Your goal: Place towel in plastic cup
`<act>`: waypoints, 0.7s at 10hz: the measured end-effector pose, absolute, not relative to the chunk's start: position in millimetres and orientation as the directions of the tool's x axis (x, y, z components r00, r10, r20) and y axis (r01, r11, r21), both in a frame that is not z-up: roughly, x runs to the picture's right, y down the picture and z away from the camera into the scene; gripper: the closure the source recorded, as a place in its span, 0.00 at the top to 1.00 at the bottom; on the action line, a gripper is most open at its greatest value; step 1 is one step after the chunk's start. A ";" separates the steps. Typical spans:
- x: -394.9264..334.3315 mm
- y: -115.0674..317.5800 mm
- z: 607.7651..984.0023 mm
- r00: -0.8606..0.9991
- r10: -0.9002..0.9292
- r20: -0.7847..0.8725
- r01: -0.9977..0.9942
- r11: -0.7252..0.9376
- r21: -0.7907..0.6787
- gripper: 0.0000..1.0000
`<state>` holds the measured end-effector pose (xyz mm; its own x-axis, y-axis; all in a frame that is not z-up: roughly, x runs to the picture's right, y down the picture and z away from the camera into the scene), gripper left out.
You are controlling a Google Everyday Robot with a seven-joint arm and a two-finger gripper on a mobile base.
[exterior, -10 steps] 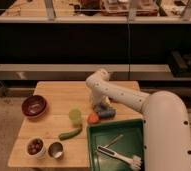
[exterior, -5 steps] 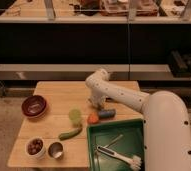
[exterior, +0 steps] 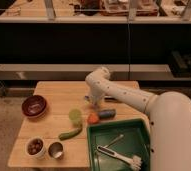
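So the gripper [exterior: 92, 101] is down low over the middle of the wooden table [exterior: 49, 92], hanging off the white arm [exterior: 120, 94] that bends in from the right. It sits just behind the cluster of small stuff in the centre. It's shut, but whether it's clamped on anything thin, I honestly can't tell from this angle, since the wrist blocks it.

The plastic cup [exterior: 75, 116] is the pale green one, standing upright a bit in front and to the left of the gripper, apart from it. Just right of the cup there's a small orange thing [exterior: 92, 118], and right beside that a bluish lump [exterior: 107, 114] lying on the table. As for the towel, I can't pick it out for sure. It could be that bluish lump, but I can't say. Nothing shows sticking out of the cup.

Other bits: a dark red bowl [exterior: 34, 106] on the left side of the table, a green cucumber-looking vegetable [exterior: 70, 133] in front of the cup, and at the front left corner a white bowl [exterior: 35, 146] with something dark in it next to a small metal cup [exterior: 55, 149]. A green tray [exterior: 96, 132] sits at the front right with a white-handled brush [exterior: 119, 155] lying in it.
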<state>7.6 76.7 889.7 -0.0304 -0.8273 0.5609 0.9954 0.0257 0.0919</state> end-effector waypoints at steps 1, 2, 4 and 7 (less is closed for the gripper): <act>1.1 64.0 871.9 -0.050 -0.833 0.552 0.991 0.025 0.128 0.00; -6.2 50.4 851.5 -0.073 -0.835 0.546 0.985 0.025 0.170 0.00; -13.6 19.4 804.0 -0.122 -0.834 0.538 0.959 0.041 0.282 0.00; -19.9 -12.0 757.2 -0.178 -0.822 0.541 0.905 0.078 0.418 0.00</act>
<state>-19.9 -12.0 757.2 -0.1784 -0.8221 0.5407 0.9053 0.0782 0.4176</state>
